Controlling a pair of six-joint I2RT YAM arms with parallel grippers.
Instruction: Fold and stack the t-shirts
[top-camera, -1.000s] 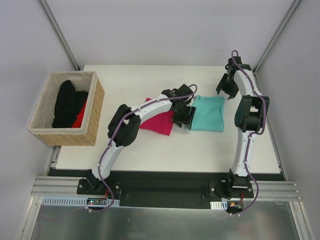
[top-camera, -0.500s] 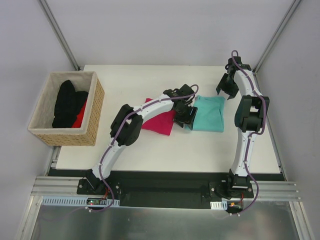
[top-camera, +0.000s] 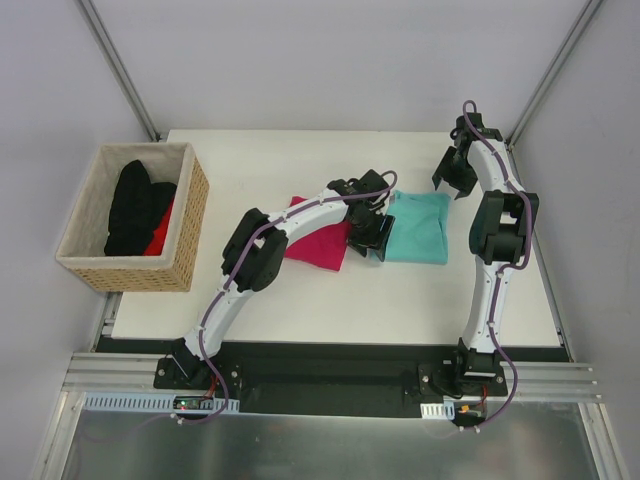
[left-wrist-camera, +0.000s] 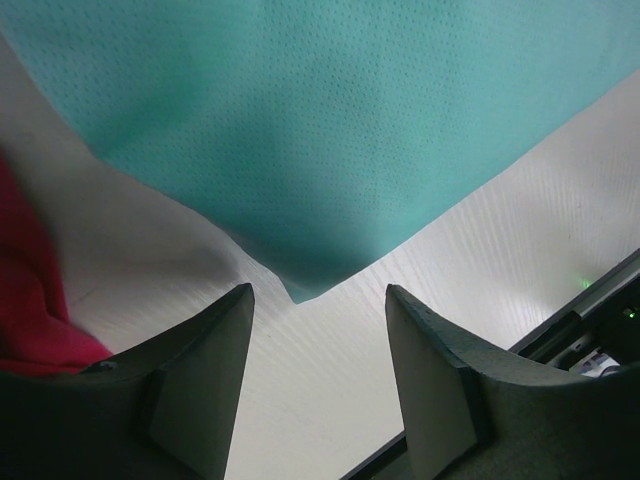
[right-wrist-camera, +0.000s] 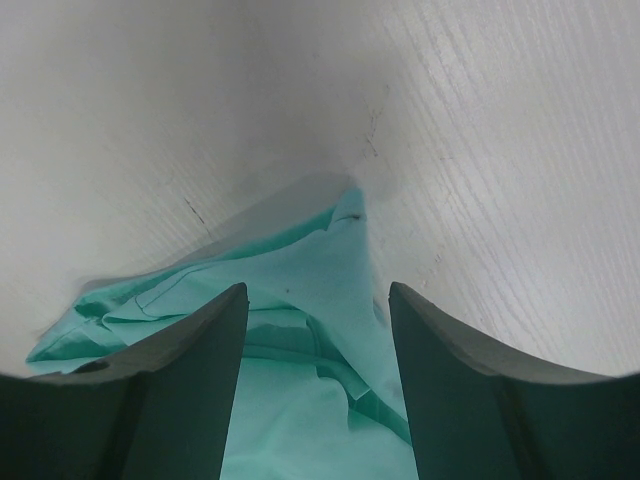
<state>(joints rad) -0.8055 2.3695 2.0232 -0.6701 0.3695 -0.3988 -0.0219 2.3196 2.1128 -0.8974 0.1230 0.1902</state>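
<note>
Stacking, we judge: left gripper (left-wrist-camera: 318, 292) and right gripper (right-wrist-camera: 315, 295) gape empty over teal t-shirt (left-wrist-camera: 330, 130); next we pinch its corner.

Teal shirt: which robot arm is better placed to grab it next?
Probably the left. The left gripper is open with the teal shirt's near corner pointing between its fingers; the right gripper hovers at the far edge.
</note>
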